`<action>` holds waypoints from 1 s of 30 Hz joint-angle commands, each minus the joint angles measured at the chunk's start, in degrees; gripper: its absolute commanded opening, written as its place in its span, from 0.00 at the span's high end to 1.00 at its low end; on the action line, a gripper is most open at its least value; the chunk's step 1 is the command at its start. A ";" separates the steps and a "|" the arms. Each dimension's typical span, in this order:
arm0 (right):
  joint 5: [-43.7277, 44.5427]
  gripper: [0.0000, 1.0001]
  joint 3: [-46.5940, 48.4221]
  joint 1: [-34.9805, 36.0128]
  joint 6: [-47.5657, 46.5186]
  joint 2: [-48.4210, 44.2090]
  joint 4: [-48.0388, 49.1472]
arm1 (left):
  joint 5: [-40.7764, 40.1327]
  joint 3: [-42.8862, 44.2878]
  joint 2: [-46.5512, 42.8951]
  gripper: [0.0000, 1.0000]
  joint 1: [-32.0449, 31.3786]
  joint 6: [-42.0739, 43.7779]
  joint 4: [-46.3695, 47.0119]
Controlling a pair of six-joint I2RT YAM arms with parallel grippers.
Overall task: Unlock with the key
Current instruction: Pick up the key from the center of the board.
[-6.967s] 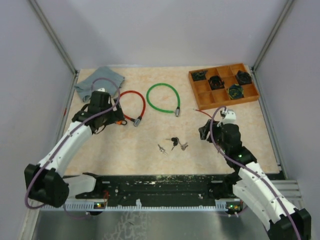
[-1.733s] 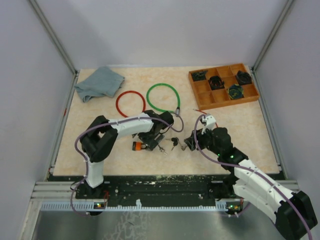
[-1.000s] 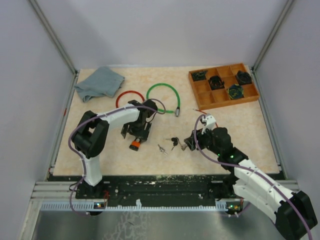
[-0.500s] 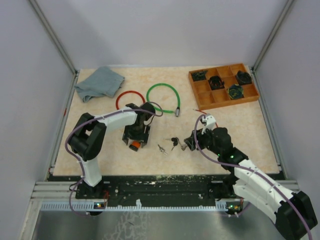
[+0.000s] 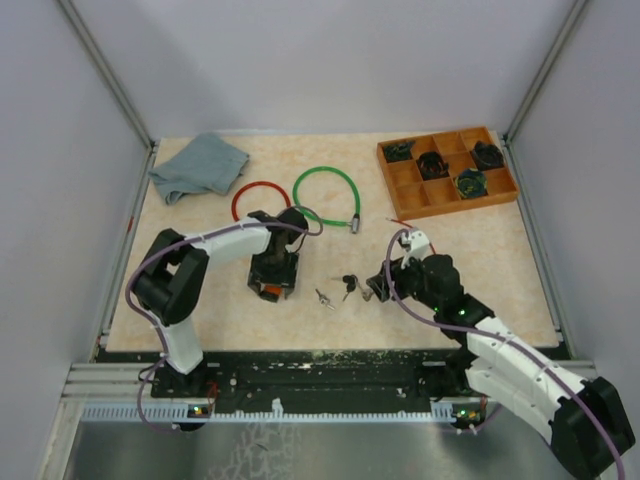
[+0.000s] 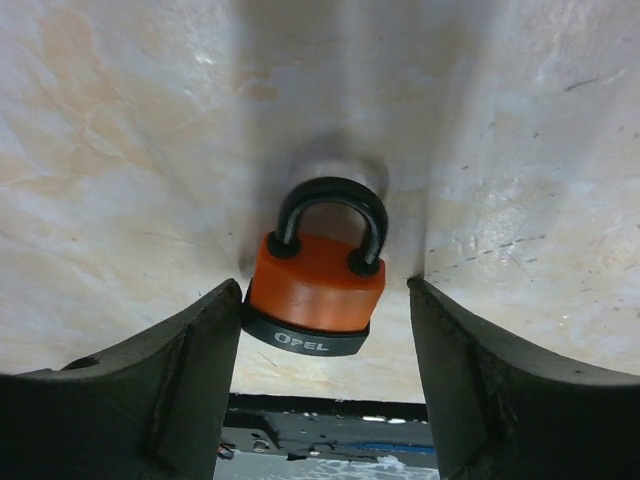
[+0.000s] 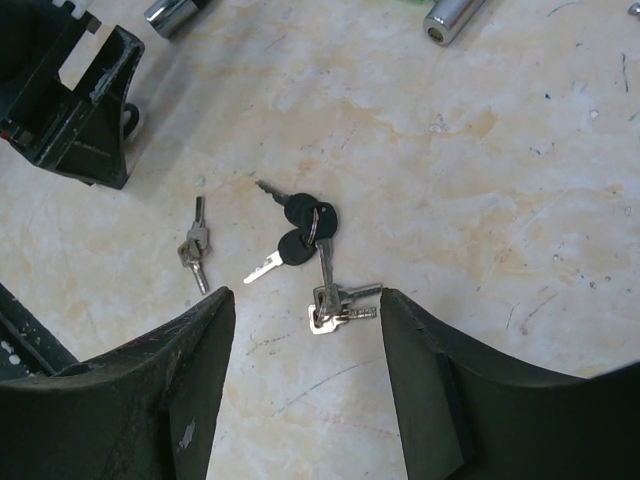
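Observation:
An orange padlock (image 6: 315, 290) with a black shackle and black base lies flat on the table, also in the top view (image 5: 269, 292). My left gripper (image 6: 325, 305) straddles it, open; the left finger (image 6: 190, 370) is at the lock's base and the right finger (image 6: 480, 370) stands apart from it. My right gripper (image 7: 305, 300) hovers open over a bunch of keys: two black-headed keys (image 7: 308, 218) ringed to silver keys (image 7: 338, 305). A small separate pair of keys (image 7: 193, 246) lies to their left. In the top view the bunch (image 5: 350, 283) lies between the two grippers.
A red cable loop (image 5: 243, 196) and a green cable loop (image 5: 326, 195) lie behind the padlock, their metal ends (image 7: 452, 16) near the keys. A grey cloth (image 5: 198, 165) is at the back left, a wooden compartment tray (image 5: 400, 185) at the back right.
My left gripper has swung round over the padlock and its jaws have narrowed around it. The padlock has moved toward the front and right; the keys lie as before. The right arm has moved lower and closer to the keys.

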 commanded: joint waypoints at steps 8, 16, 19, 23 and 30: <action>-0.11 0.41 5.74 3.35 -2.42 8.65 4.71 | 13.40 -4.93 -6.69 0.22 -0.19 -7.11 10.23; 1.65 0.47 15.87 6.63 -7.16 22.90 -0.37 | 12.85 -10.05 -16.49 0.18 2.44 -8.15 14.55; 2.94 0.50 19.93 7.37 -8.51 28.69 -3.62 | 13.42 -13.52 -20.62 0.18 4.55 -8.05 18.28; 4.71 0.56 22.79 7.57 -8.34 34.62 -5.36 | 14.10 -17.18 -25.71 0.16 4.95 -7.39 23.66; 4.72 0.71 26.03 8.18 -7.59 41.27 -5.07 | 15.26 -21.13 -31.29 0.15 5.20 -6.50 29.59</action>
